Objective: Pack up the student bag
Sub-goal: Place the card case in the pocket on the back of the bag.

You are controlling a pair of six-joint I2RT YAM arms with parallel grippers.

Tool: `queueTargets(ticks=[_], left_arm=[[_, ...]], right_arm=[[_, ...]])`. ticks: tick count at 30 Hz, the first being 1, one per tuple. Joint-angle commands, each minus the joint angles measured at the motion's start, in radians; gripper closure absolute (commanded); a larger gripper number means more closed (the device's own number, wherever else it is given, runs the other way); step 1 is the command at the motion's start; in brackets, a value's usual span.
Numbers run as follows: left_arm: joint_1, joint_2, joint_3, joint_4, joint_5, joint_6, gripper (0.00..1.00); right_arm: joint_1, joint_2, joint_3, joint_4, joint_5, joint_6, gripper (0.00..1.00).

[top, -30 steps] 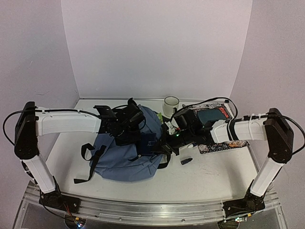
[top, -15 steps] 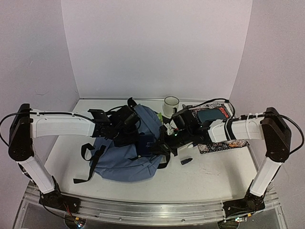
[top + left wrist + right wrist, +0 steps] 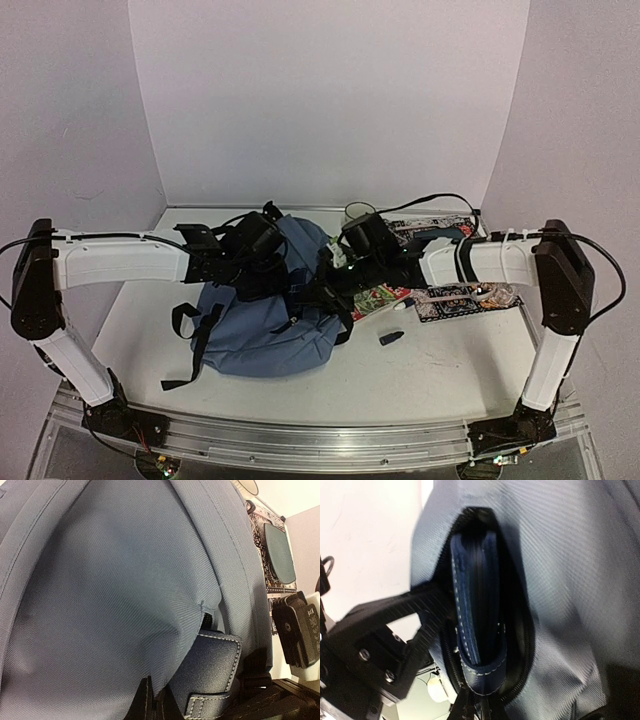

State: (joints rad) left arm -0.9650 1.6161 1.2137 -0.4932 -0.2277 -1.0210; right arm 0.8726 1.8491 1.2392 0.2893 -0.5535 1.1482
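Right gripper clamped on wallet, half inside bag pocket; left gripper pinching bag beside it. Needs pushing deeper before release.

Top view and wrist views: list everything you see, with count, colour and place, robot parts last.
backpack: one, slate blue, middle of the table
wallet: one, navy, partly inside the backpack's open pocket
cup: one, white, at the back, beside the backpack
mat: one, black-and-white patterned, right of the backpack
small object: one, black, on the table near the mat
table: one, white, under everything
left gripper: one, black, shut on the backpack's fabric
right gripper: one, black, shut on the wallet
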Motion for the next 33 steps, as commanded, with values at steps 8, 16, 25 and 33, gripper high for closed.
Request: queueTargets(ticks=[8, 16, 25, 33], left_arm=[[-0.014, -0.064, 0.087, 0.144, 0.111, 0.031, 1.00], [-0.013, -0.089, 0.060, 0.177, 0.160, 0.066, 1.00], [-0.012, -0.105, 0.034, 0.185, 0.192, 0.144, 1.00], [-0.008, -0.153, -0.043, 0.182, 0.065, 0.118, 1.00]], right_arm=[[0.023, 0.134, 0.149, 0.040, 0.039, -0.109, 1.00], [0.028, 0.170, 0.201, 0.030, 0.031, -0.183, 0.93], [0.028, 0.178, 0.268, -0.037, 0.007, -0.326, 0.79], [0.023, 0.071, 0.227, -0.110, 0.043, -0.445, 0.68]])
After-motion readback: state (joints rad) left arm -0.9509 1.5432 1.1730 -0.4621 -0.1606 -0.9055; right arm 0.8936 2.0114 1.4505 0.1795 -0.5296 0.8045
